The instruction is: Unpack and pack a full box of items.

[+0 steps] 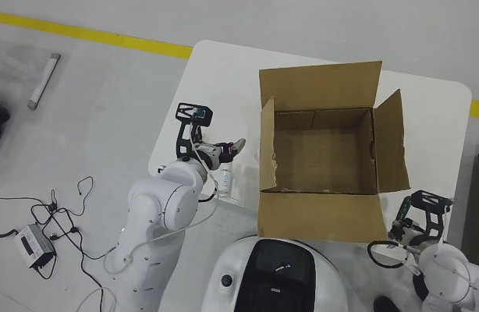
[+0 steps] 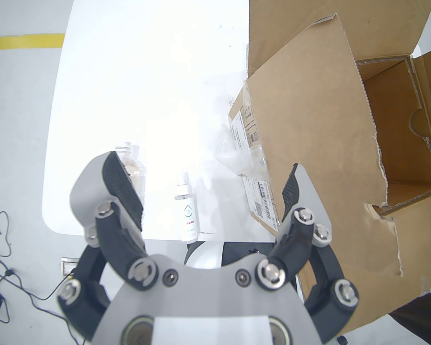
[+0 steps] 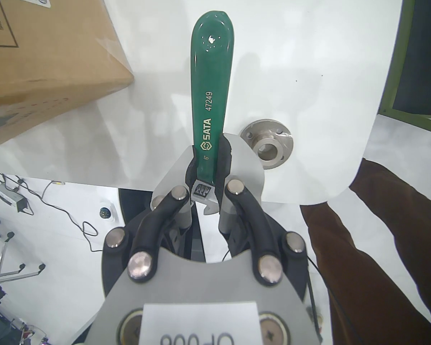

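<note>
Camera layout: one overhead, two wrist-mounted.
Your top view looks straight down on the table (image 1: pixel 224 78) and the open box (image 1: pixel 317 218). Your left wrist camera looks down past the left gripper (image 2: pixel 203 166) at the table and the box's outer wall. Your right wrist camera sits close to the table, looking past the right gripper (image 3: pixel 209 152) and wrench (image 3: pixel 211 73) to a box corner. All three share the box.

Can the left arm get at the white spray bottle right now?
Probably yes: the left tool is open above the spray bottle, with nothing between them; the box stands off to one side.
</note>
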Action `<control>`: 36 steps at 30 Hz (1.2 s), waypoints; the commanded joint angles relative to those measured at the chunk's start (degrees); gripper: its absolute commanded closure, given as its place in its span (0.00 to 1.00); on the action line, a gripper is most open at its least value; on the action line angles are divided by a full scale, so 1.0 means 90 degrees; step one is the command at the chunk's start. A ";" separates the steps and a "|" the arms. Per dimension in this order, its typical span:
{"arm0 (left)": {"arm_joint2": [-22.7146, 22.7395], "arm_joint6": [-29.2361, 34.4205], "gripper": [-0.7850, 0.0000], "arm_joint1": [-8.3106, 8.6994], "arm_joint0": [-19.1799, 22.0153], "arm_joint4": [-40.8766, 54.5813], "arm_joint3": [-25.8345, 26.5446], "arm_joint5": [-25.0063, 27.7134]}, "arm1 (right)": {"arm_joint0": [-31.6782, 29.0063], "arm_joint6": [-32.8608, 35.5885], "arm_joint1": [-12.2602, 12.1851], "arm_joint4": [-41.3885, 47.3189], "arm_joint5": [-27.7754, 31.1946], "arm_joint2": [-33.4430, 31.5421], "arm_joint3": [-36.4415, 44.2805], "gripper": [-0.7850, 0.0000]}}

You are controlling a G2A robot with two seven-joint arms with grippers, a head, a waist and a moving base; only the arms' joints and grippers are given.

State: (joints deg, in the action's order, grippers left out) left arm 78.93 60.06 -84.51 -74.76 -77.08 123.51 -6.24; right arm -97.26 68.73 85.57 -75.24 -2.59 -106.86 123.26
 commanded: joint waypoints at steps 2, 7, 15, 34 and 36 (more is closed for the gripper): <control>0.0000 0.0000 0.00 0.0000 0.0000 0.0000 0.0000 0.0000 | 0.0027 -0.0090 -0.0021 -0.0218 0.0020 0.0177 -0.0223 1.00; 0.0000 0.0000 0.00 0.0000 0.0000 0.0000 0.0000 0.0000 | 0.0075 -0.0163 -0.0040 -0.0380 -0.0090 0.0361 -0.0473 1.00; 0.0000 0.0000 0.00 0.0000 0.0000 0.0000 0.0000 0.0000 | 0.0255 -0.0181 -0.0076 -0.0554 -0.0311 0.0511 -0.0798 0.71; 0.0000 0.0000 0.00 0.0000 0.0000 0.0000 0.0000 0.0000 | 0.0321 -0.0085 -0.0189 0.1240 -0.0297 -0.0613 0.0830 0.17; 0.0000 0.0000 0.00 0.0000 0.0000 0.0000 0.0000 0.0000 | 0.0336 -0.0203 -0.0213 0.1823 -0.0102 -0.1003 0.1178 0.39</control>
State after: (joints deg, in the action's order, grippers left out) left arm 78.93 60.06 -84.51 -74.76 -77.08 123.51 -6.24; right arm -94.37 67.44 83.76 -62.07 -4.44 -113.91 132.28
